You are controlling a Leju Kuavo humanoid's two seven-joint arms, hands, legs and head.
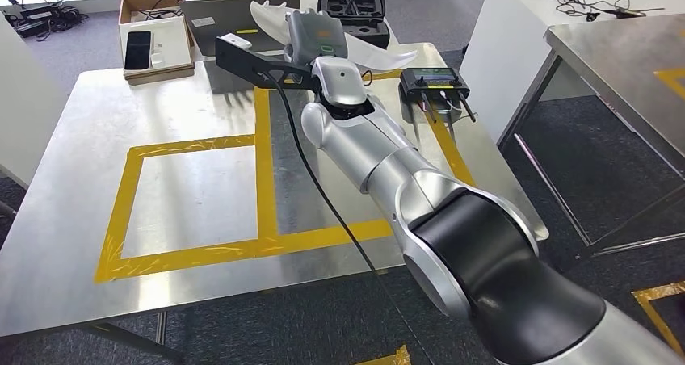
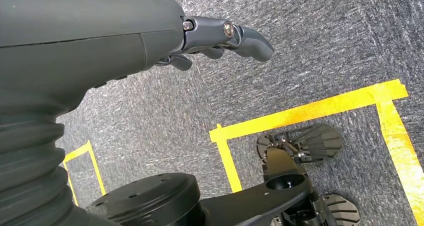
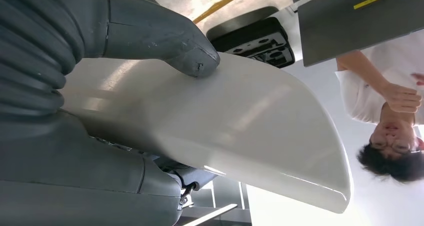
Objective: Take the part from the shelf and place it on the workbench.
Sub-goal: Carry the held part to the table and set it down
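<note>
R hand [image 1: 317, 38] grips smooth white curved plastic part [image 3: 240, 121] over steel counter [image 1: 73, 179]; wrist view shows thumb on top, fingers beneath. L hand [image 2: 150, 41]: fingers slightly curled, holding nothing, above grey carpet floor [image 2: 310, 51].

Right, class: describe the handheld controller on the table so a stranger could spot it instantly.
Start at the steel workbench with yellow tape squares. Near its far right edge, beside the right hand holding the white part, lies the black controller: it alone has a screen and two stubby antennas.
</note>
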